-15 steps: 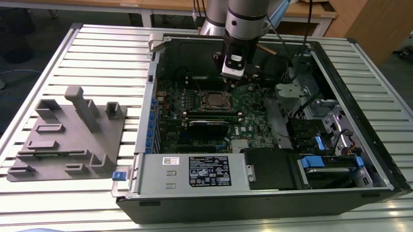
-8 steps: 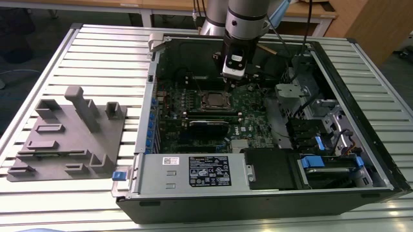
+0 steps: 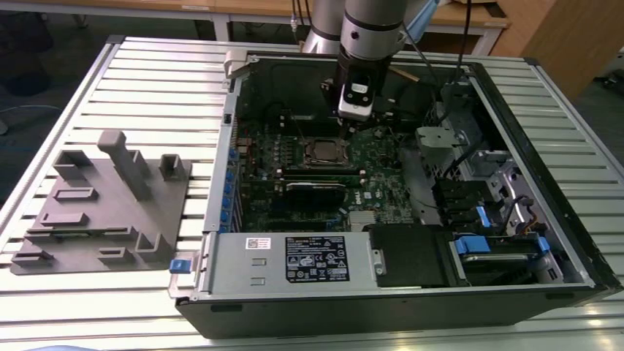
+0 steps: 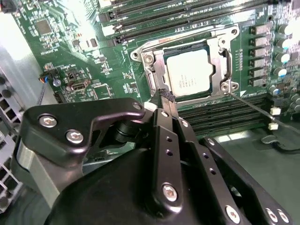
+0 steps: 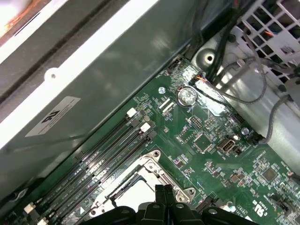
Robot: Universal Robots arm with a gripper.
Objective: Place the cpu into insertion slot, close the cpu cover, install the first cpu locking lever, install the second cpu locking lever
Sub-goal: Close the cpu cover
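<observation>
Item: open computer case on a slatted table, green motherboard inside. The gripper hangs over the board with its fingers pressed together and holding nothing, its tip just beside the near edge of the insertion slot. The cpu lies flat in the slot, with the cpu cover down around it. A thin lever rod leaves the slot's far corner, its long axis running away from the gripper along the memory slots; latched or free, I cannot tell. The second wrist view gives chip, cover and rod; the first wrist view gives a coin cell beyond the slot; the exterior view places a grey fixture tray well apart, at its left
</observation>
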